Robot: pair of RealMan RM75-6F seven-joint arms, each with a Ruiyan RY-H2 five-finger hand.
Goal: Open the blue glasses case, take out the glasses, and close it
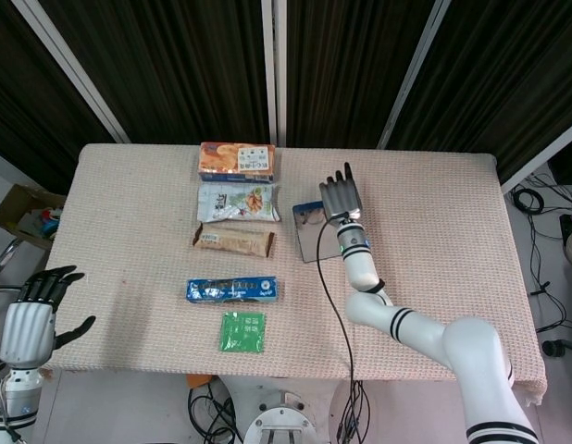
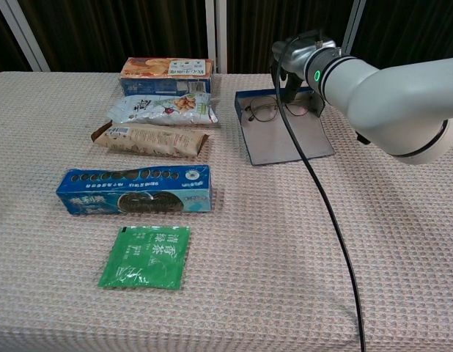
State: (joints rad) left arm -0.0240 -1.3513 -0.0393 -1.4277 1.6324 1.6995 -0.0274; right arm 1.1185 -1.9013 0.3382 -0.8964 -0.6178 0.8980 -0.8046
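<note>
Right hand (image 1: 341, 197) sits over the far half of the open blue glasses case (image 2: 285, 138), fingers partly curled downward; I see nothing in its grasp. In the chest view the wrist hides the fingertips, so I cannot tell if they touch the case or the frame. Left hand (image 1: 33, 310) hangs off the table's near-left corner, at about 8 o'clock from the case, fingers loosely spread, holding nothing.

The case lies open on the table, at about 3 o'clock from the snack row. The glasses (image 2: 264, 110) rest in its far half, one lens clear of my wrist on the 9 o'clock side.

Handling judgement: thin wire frame, light, easily bent, lenses smear and slip. I would pinch at the bridge or the exposed rim, not the temples, and lift straight up. The case looks stiff and light on a grippy woven cloth; it may still slide, so the lid wants steadying when I close it
</note>
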